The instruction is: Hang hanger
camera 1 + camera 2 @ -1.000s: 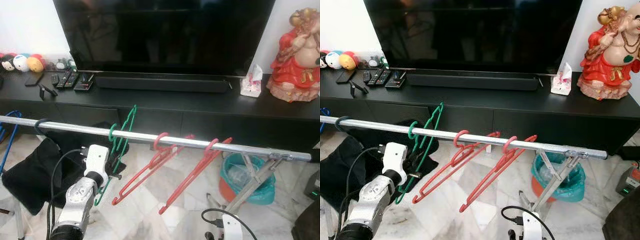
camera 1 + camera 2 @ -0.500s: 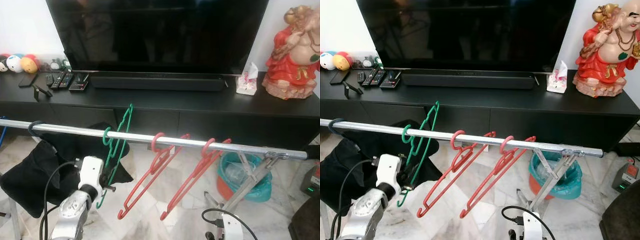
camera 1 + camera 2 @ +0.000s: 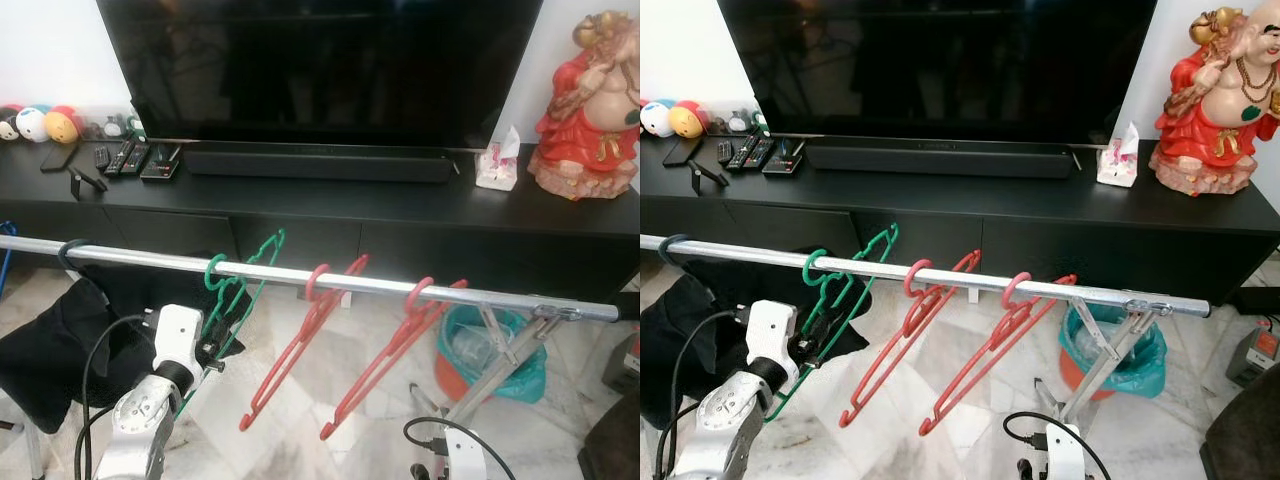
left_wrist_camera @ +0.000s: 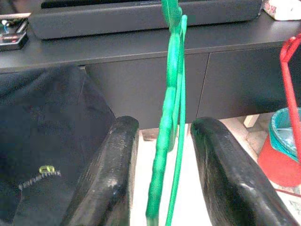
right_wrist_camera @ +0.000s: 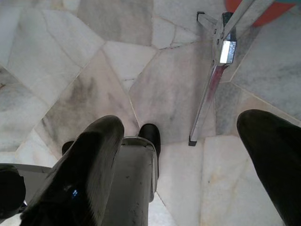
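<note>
1. The green plastic hanger (image 3: 240,285) already has its hook over the long silver metal rail (image 3: 360,285), at the rail's left part, left of the two red plastic hangers (image 3: 300,345). What remains, in my judgement, is a clean release.
2. The left gripper (image 4: 162,188) sits low on the green hanger's frame, below the rail. In the left wrist view its two black fingers (image 4: 110,174) stand parted on either side of the green bars, with a gap visible on each side, so they clamp nothing.
3. Draw the left gripper straight back along its own finger line, so that neither finger catches the frame and pulls the hook off.
4. Mind the black cloth (image 3: 60,335) hanging just beside the arm, and the nearest red hanger.
5. The right gripper (image 5: 188,179) hangs idle over the pale marble floor (image 5: 70,56), fingers wide apart and empty.
</note>
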Tool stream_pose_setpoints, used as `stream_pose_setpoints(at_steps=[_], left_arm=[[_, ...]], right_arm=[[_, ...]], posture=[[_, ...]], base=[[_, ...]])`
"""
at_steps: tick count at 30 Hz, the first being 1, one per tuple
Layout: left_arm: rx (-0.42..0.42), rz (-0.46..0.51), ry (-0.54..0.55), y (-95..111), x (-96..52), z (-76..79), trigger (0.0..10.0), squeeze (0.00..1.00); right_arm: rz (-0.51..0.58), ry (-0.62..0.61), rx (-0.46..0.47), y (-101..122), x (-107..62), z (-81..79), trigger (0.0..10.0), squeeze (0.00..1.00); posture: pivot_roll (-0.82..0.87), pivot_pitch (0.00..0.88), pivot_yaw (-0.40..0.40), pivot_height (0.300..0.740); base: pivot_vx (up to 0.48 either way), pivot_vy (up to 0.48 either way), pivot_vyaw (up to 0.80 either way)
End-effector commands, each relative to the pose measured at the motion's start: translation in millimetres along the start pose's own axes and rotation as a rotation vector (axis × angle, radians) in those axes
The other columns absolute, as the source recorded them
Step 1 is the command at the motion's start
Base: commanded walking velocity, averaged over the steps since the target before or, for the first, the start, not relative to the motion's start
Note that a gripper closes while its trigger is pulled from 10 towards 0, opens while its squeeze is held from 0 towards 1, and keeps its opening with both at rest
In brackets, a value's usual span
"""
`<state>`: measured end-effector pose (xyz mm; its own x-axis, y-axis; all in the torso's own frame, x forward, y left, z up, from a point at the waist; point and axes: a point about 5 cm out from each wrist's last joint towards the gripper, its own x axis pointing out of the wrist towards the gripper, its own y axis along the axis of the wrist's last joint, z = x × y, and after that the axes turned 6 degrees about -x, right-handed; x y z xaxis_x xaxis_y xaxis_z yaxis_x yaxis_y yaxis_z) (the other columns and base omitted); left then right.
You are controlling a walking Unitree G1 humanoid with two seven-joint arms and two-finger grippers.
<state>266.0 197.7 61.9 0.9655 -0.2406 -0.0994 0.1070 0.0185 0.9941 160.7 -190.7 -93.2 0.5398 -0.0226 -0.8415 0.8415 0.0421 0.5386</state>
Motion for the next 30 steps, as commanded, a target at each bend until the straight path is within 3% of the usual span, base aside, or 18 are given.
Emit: stream_pose_setpoints(at_steps=[1, 14, 15, 16, 17, 23, 26, 30], left_arm=[[-0.002, 0.025, 0.018, 7.5, -4.1, -3.4, 10.0, 1.0], [-0.01, 0.053, 0.024, 18.7, -24.2, -3.6, 10.0, 1.0], [-0.015, 0.047, 0.014, 18.2, -28.7, -3.0, 10.0, 0.49], [-0.015, 0.044, 0.011, 18.4, -31.6, -3.6, 10.0, 0.49], [-0.015, 0.04, 0.006, 19.3, -37.3, -5.6, 10.0, 0.0], [-0.034, 0.055, 0.037, 33.0, -62.4, -24.3, 10.0, 0.0], [-0.047, 0.046, 0.051, 37.2, -68.3, -29.1, 10.0, 0.0], [-0.099, -0.002, -0.011, 40.5, -79.9, -33.0, 10.0, 0.0]], right_arm=[[-0.004, -0.002, 0.007, -0.9, -0.2, 0.7, 10.0, 0.0], [-0.004, -0.001, 0.0, -0.2, -0.2, 2.4, 10.0, 0.0], [-0.004, -0.001, -0.001, -0.1, -0.2, 2.4, 10.0, 0.0], [-0.004, -0.001, -0.001, -0.1, -0.2, 2.4, 10.0, 0.0], [-0.003, -0.001, -0.001, -0.1, -0.2, 2.3, 10.0, 0.0], [-0.004, 0.001, -0.004, -0.1, -0.2, 2.6, 10.0, 0.0], [-0.004, 0.001, -0.004, -0.1, -0.2, 2.8, 10.0, 0.0], [-0.004, -0.008, 0.008, -0.3, -0.3, 3.3, 10.0, 0.0]], posture=[[-0.14, 0.0, 0.002, 0.74], [-0.13, 0.0, -0.006, 0.74], [-0.13, 0.0, -0.004, 0.74], [-0.13, 0.0, -0.004, 0.74], [-0.13, 0.0, -0.002, 0.74], [-0.12, 0.0, -0.004, 0.74], [-0.11, 0.0, -0.006, 0.74], [-0.1, 0.0, -0.009, 0.74]], base=[[0.0, 0.0, 0.0], [0.0, 0.0, 0.0], [0.0, 0.0, 0.0], [0.0, 0.0, 0.0], [0.0, 0.0, 0.0], [0.0, 0.0, 0.0], [0.0, 0.0, 0.0], [0.0, 0.0, 0.0]])
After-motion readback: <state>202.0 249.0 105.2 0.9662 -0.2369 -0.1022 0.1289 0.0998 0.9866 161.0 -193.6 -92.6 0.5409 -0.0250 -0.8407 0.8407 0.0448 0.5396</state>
